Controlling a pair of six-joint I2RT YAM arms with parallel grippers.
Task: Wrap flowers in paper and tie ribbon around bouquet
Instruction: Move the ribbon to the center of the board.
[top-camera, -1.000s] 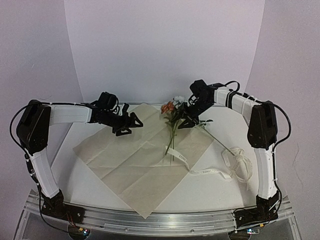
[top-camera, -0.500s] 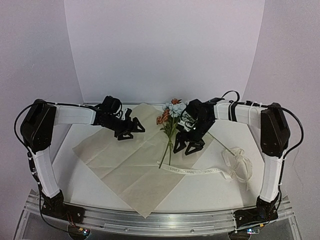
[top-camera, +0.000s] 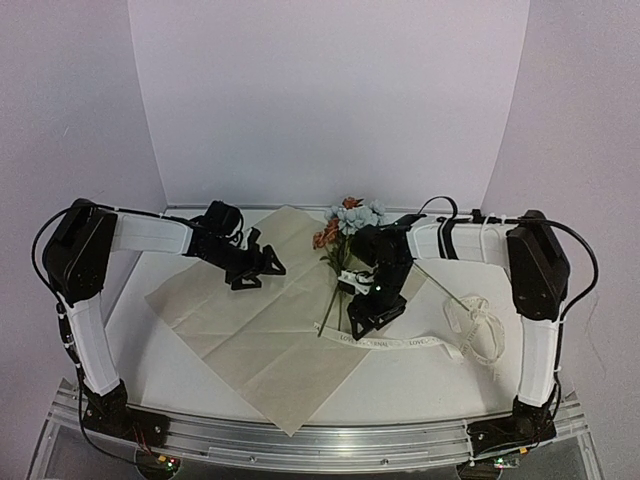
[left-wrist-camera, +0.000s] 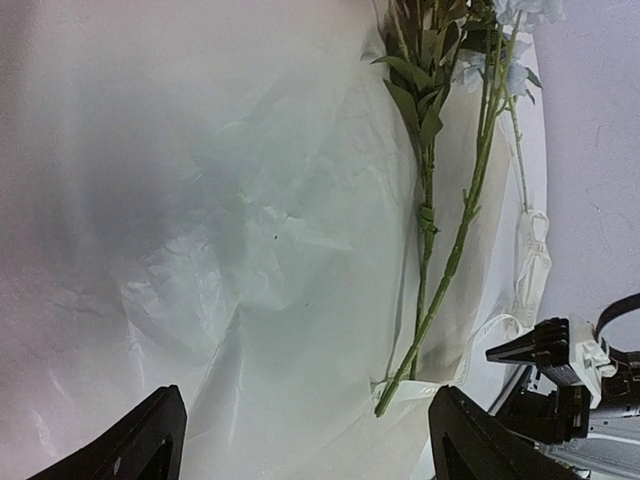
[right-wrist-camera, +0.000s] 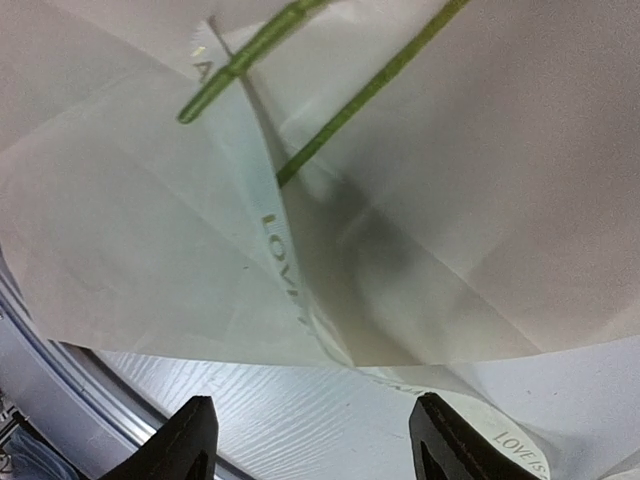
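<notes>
Step in hand: laying-up, wrapping not begun. The flowers (top-camera: 347, 222) lay loose on the kraft paper (top-camera: 250, 330), blooms beyond your right claw (top-camera: 373, 318) and stem ends (right-wrist-camera: 215, 90) just ahead of its fingertips. That claw hung released over the sheet's right edge, nothing between its jaws. The lettered ribbon (top-camera: 410, 343) ran from under it out to its right, untied. Your left claw (top-camera: 255, 272) was also spread wide and empty, hovering over the sheet with the stems well off to its right.

Next move, as I judge it: move your right claw off the sheet to the ribbon on the right, with the flowers left loose on the flat paper.

Unclear: the right claw hid the paper's right corner from above. The left wrist view cropped the blooms. You could not tell whether the ribbon tip lay under the stem.
</notes>
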